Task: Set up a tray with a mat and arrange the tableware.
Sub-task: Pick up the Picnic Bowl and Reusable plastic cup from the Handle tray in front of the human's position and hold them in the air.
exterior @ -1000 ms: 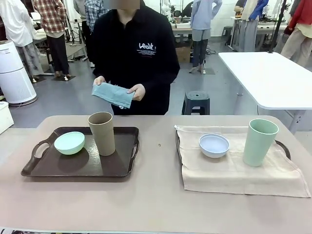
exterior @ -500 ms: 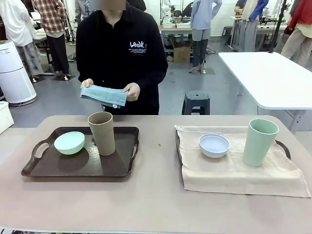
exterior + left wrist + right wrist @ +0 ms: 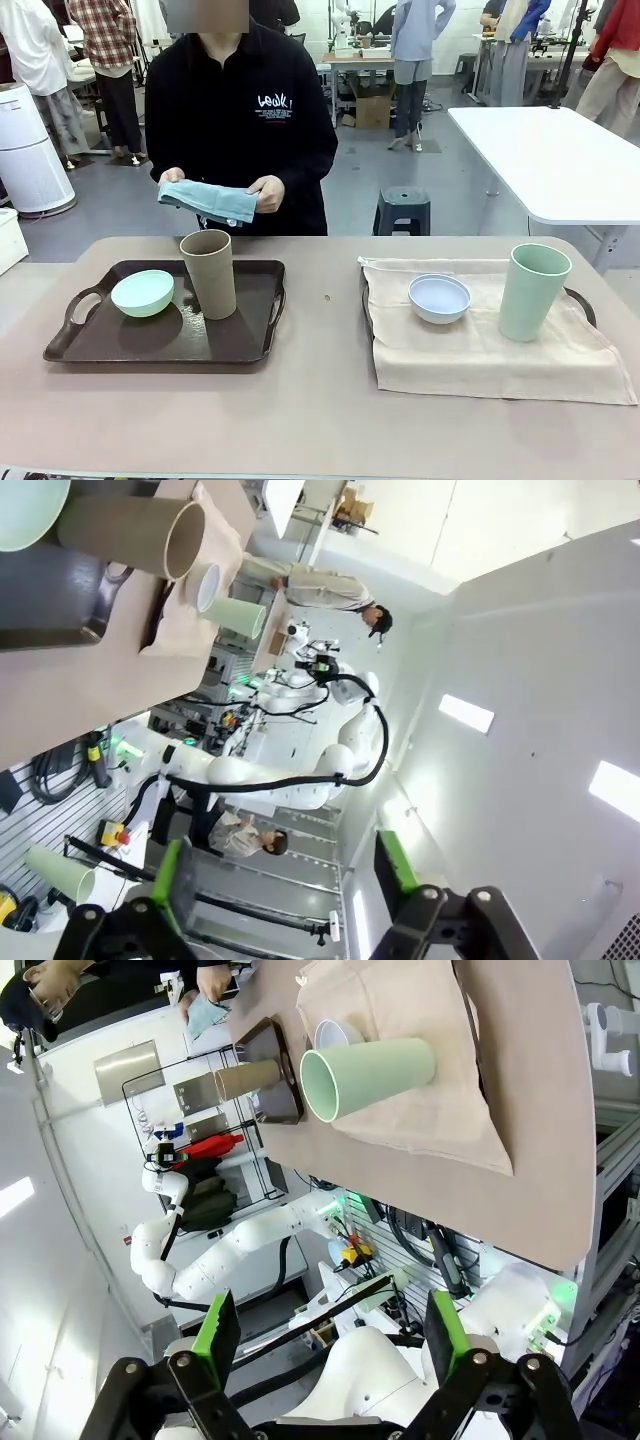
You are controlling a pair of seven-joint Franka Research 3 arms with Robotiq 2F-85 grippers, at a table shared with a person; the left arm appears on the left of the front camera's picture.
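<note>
On the left tray (image 3: 130,345), the tan cup (image 3: 209,273) could have tipped if the blue mat (image 3: 210,200) slid under; left gripper (image 3: 283,880) and right gripper (image 3: 328,1345) fingers stood open.

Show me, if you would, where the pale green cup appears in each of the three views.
Front view: the pale green cup stands at right on the beige mat.
Left wrist view: the cup is upper left, turned sideways in the picture.
Right wrist view: the cup is top centre, its mouth toward the camera.
Shared landmark: the tan brown cup.
</note>
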